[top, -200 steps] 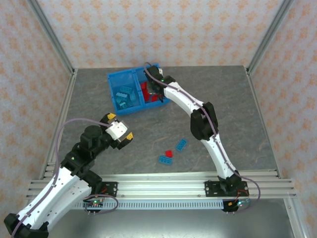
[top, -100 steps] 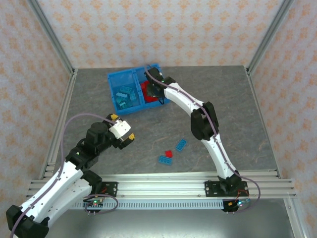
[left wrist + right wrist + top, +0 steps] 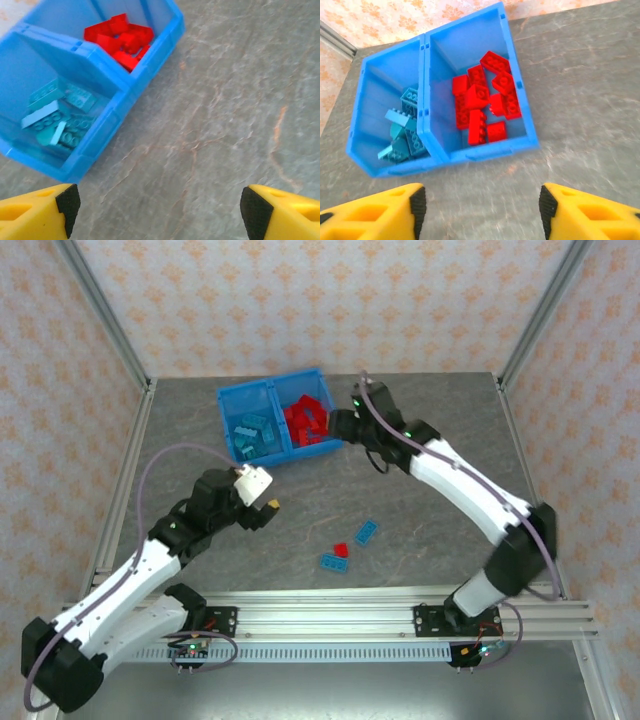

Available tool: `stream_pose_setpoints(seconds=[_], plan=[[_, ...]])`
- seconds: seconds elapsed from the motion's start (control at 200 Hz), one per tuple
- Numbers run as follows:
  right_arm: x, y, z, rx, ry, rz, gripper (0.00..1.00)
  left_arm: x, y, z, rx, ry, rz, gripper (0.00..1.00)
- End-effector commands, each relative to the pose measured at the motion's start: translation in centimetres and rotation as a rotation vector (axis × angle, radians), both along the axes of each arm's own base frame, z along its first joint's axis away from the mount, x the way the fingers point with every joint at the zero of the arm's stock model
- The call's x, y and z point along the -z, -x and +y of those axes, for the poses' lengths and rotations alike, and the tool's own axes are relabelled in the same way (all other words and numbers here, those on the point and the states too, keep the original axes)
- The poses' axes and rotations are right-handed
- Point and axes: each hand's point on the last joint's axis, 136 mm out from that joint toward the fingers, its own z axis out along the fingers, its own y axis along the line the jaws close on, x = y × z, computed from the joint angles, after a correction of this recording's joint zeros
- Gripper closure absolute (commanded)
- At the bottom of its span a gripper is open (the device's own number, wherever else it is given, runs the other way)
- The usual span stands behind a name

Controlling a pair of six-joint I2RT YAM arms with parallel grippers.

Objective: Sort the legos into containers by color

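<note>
SORTING JOB, LATE STAGE: The left gripper [image 3: 159, 206] hangs over the bare table [image 3: 180, 445] near the bin [image 3: 490, 152], fingers wide w/ nothing btwn them. The right gripper [image 3: 482, 205] sits just off the bin's right side, fingers also spread & empty. The red bricks [image 3: 482, 100] are heaped in the right compartment and the teal bricks [image 3: 402, 130] in the left, w/ no mixing visible. Three strays lie on the table nearer the arm bases. A loose red brick [image 3: 341, 550] is just beside, poss. touching, a loose teal brick [image 3: 334, 562], w/ a second teal brick [image 3: 366, 532] close by.

Likely trouble spots:
- **Tight cluster:** Fingers closing on the loose red brick could also pinch or shove the loose teal brick next to it. That would mean a double pick or a piece skidding off.
- **Wrong compartment:** A two-colour grab dropped in one go would undo the sort.
- **Arm clash:** Both arms are free and the strays sit btwn them, so a shared reach risks the arms meeting.
- **Bin knock:** The right gripper is close enough to the bin wall that a careless swing may shift it.
- **Small pieces:** An off-centre pinch on a brick this small may let it pop out mid-carry.
</note>
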Motion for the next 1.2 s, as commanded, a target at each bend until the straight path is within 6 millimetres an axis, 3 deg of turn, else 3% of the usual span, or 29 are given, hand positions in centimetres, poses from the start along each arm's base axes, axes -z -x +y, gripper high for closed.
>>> stream_pose_setpoints(seconds=[0.0,0.145,0.355,0.525,0.636,0.756,1.046,1.191], plan=[[1.0,3.1,-3.7,0.047,0.066,0.000,0.31,-1.7,0.6,-4.2,-0.020,0.127,0.126,0.17],[1.9,8.1,-8.8,0.138,0.077,0.043,0.20,0.4,0.2,-10.5,-0.158,0.219,0.314,0.26],[2.6,14.9,-16.2,0.349,0.020,0.060,0.01,4.7,2.1,-20.0,-0.112,0.205,0.492,0.27],[4.0,19.3,-19.1,0.419,-0.104,0.089,0.01,8.9,3.3,-24.3,-0.083,0.116,0.538,0.27],[4.5,20.7,-19.2,0.393,-0.140,0.108,0.01,11.2,2.8,-25.2,-0.100,0.057,0.537,0.29],[5.0,21.6,-17.1,0.253,-0.136,0.174,0.01,13.6,1.9,-24.6,-0.148,-0.021,0.510,0.35],[7.3,25.1,-13.8,0.025,-0.120,0.409,0.00,15.0,1.0,-23.3,-0.193,-0.095,0.459,0.41],[8.6,26.3,-14.0,0.022,-0.076,0.514,0.01,15.8,1.2,-23.4,-0.171,-0.120,0.474,0.49]])
